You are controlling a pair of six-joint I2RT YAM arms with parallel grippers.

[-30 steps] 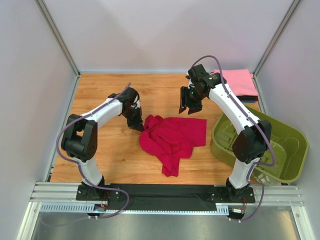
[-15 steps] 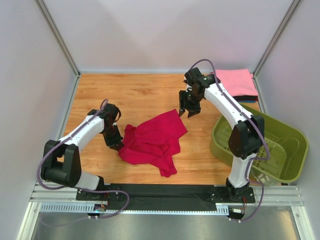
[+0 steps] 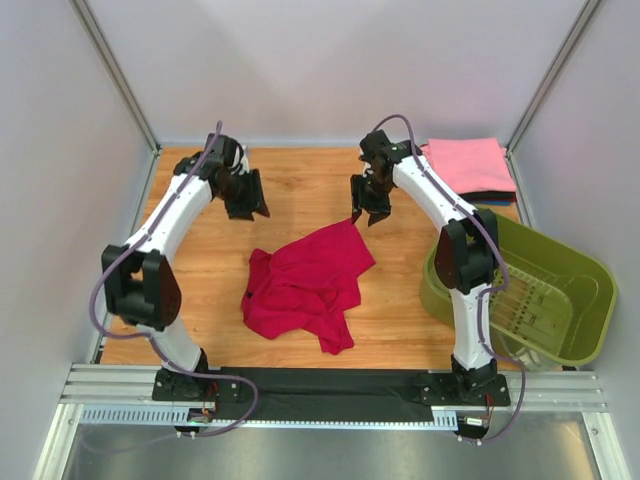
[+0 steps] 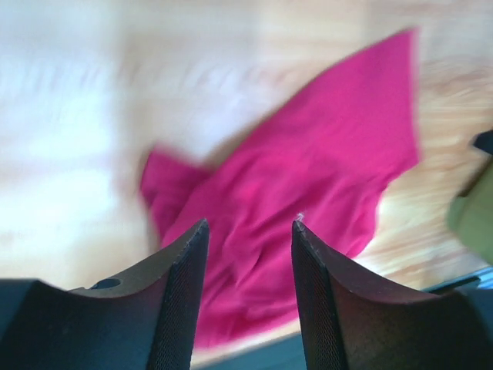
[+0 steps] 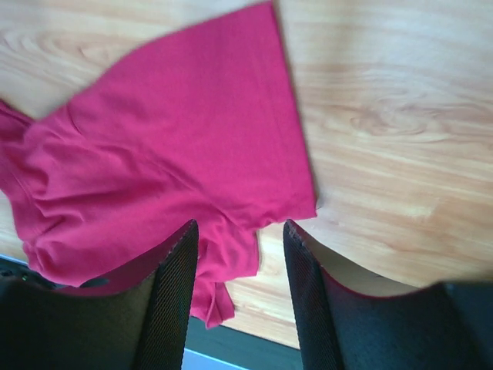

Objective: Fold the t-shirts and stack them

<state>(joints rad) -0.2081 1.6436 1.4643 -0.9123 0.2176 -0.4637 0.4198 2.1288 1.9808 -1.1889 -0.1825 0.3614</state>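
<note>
Left gripper (image 3: 249,208): jaws spread, empty, hanging over the far left of the table (image 3: 310,185), arm stretched well forward from its base. Right gripper (image 3: 366,213): jaws spread, empty, just above the far corner of the crimson t-shirt (image 3: 305,285), elbow bent. The shirt lies crumpled mid-table. The pink folded tee (image 3: 468,163) tops the stack at the far right, behind the green basket (image 3: 575,345).

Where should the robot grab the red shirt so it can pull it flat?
Probably the far corner of the red shirt. The straight hem lies flat there and pokes out on its own. The right gripper hangs open close to it, so coming down from above on that side looks easiest. The near left part is bunched up, and a pinch there would likely catch several layers.
</note>
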